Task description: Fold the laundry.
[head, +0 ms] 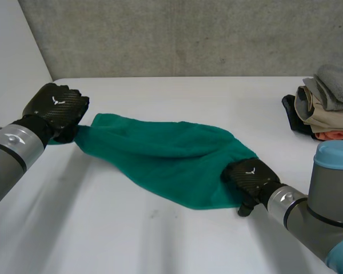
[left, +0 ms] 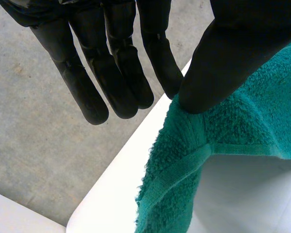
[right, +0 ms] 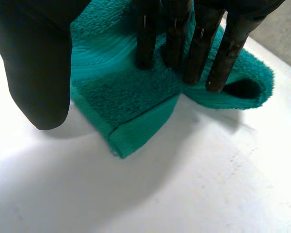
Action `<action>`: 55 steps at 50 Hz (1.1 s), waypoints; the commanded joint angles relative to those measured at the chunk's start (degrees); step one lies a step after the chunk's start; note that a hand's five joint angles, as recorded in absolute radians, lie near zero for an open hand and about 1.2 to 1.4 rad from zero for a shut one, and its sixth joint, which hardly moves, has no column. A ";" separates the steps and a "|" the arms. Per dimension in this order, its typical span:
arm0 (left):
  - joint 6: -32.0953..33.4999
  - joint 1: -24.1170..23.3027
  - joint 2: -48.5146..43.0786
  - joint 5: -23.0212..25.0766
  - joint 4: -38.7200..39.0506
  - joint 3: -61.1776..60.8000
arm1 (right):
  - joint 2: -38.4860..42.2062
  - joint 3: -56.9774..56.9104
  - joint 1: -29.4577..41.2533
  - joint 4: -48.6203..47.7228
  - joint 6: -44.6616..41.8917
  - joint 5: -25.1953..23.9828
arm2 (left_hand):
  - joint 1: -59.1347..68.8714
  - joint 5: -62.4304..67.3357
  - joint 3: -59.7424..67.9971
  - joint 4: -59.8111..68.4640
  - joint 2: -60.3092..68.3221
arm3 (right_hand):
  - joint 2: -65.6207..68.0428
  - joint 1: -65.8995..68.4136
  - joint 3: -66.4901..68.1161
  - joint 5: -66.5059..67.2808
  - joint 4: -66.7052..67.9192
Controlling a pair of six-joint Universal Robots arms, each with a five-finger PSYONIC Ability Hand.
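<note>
Pinching green towel (head: 160, 154) corner, left robot hand (head: 54, 108); right robot hand (head: 250, 174) presses opposite end, fingers (right: 222, 53) straight.

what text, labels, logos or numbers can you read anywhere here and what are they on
No readable words or numbers anywhere.
left hand: a small white emblem on its back, a shape and not letters.
right hand: the same white emblem on its back, no text.
green towel: no label or tag visible.
stack of folded clothes: no print or tag visible.
</note>
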 commanded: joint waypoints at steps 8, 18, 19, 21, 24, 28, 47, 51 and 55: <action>-0.05 0.02 -0.03 0.09 0.01 -0.09 | 1.76 -1.10 -0.04 -2.82 -0.09 -1.74 | 14.35 14.33 11.97 11.27 11.64 | 17.62 20.80 18.52 18.66 18.55; -0.05 0.02 -0.03 0.18 0.10 -0.09 | 4.74 -4.17 0.13 -2.91 -0.87 -1.92 | 14.35 14.33 11.97 11.27 11.64 | 24.70 27.88 25.60 25.74 25.63; -0.05 0.02 -0.03 0.18 0.10 -0.09 | 5.09 -4.44 0.13 -2.91 -0.88 -1.83 | 14.35 14.33 11.97 11.27 11.64 | 24.70 27.88 25.61 25.75 25.64; -0.05 0.02 -0.03 0.18 0.10 -0.09 | 5.62 -4.88 0.22 -2.91 -0.97 -1.83 | 14.35 14.33 11.97 11.27 11.64 | 24.70 27.88 25.61 25.75 25.64; -0.05 0.11 -0.03 0.09 0.10 -0.09 | 6.06 -5.93 0.31 -2.82 -0.97 -1.56 | 14.35 14.33 11.97 11.27 11.64 | 24.03 27.21 24.94 25.08 24.97; -0.05 0.20 -0.03 0.09 0.01 -0.18 | 6.50 -6.90 0.40 -2.64 -0.97 -1.39 | 14.35 14.33 11.97 11.27 11.64 | 23.52 26.70 24.43 24.57 24.46; -0.14 0.20 1.37 0.00 -0.25 -0.35 | 5.28 -12.87 -1.36 3.13 -1.49 -0.34 | 14.35 14.33 11.97 11.27 11.64 | 52.40 55.58 53.30 53.44 53.33; -0.14 0.20 2.42 0.00 -1.74 -0.88 | 1.33 -12.88 -5.31 7.63 -6.67 4.14 | 14.35 14.33 11.97 11.27 11.64 | 52.40 55.58 53.30 53.44 53.33; -0.58 -0.32 3.83 0.09 -3.33 -1.06 | -2.72 -11.04 -7.95 6.59 -8.35 10.99 | 14.35 14.33 11.97 11.27 11.64 | 36.50 39.68 37.41 37.55 37.44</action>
